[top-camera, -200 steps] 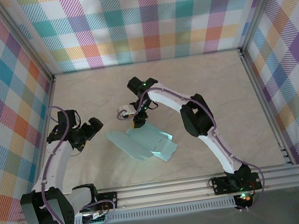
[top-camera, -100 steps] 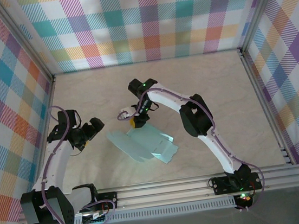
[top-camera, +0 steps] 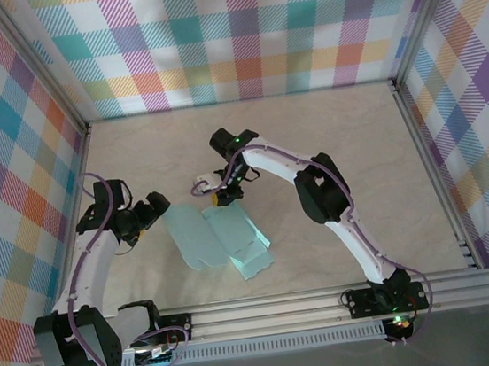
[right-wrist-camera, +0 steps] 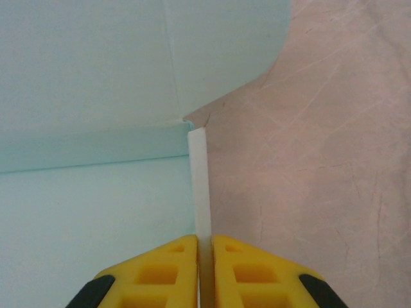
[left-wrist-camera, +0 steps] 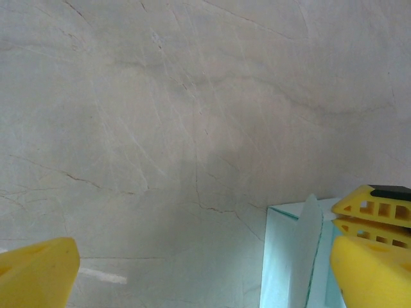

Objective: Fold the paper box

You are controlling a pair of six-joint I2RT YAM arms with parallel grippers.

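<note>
Pinching paper box [right-wrist-camera: 83, 212] flap between right jaws.

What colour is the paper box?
Pale mint green. The paper box shows best in the right wrist view.

free: table [top-camera: 354, 134] far and right | obstacles: paper box [top-camera: 206, 237] centre-left, checked walls [top-camera: 246, 49] around

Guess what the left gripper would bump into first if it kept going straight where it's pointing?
The open left gripper would likely meet bare table first, right beside the paper box. Depth is unclear.
</note>
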